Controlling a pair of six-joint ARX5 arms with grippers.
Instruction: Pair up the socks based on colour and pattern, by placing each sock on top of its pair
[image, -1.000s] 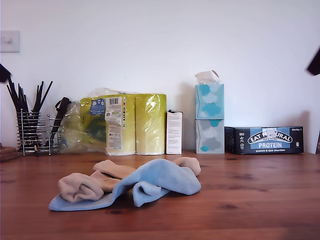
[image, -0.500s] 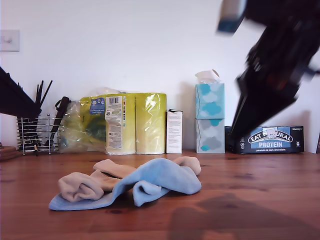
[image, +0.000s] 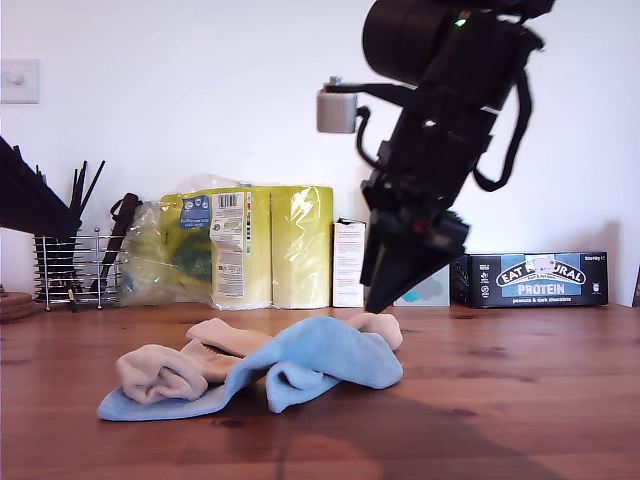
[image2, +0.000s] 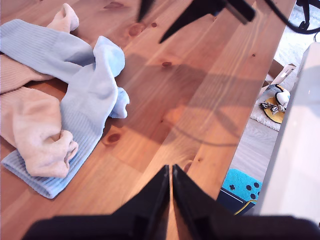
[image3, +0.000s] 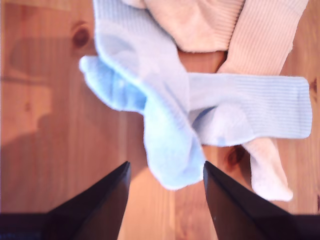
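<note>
**Second pincer wide above the sock heap; first pincer closed**

The socks (image: 260, 365) lie in one tangled heap on the wooden surface (image: 520, 400), in the lower middle of the exterior view. The beige socks (image: 160, 375) sit mostly at the heap's end toward the exterior view's left, with one beige toe (image: 380, 325) poking out at the far right end. The blue socks (image: 330, 360) drape over them toward the exterior view's right.

My second pincer (image: 385, 295) hangs from the upper right of the exterior view, angled down, its tip just above the heap's right end. In its wrist view, my second pincer (image3: 165, 167) has its jaws wide apart, holding nothing, with a blue sock end (image3: 167, 150) between them below. A second blue sock (image3: 260, 105) crosses it, and beige cuffs (image3: 200, 20) lie beyond.

My first pincer (image2: 170, 167) has its jaws pressed together and empty, over bare wood well apart from the heap (image2: 75, 110).

Along the wall stand a rack (image: 70, 265), a yellow pack (image: 250, 250) and a dark box (image: 530, 280).
</note>
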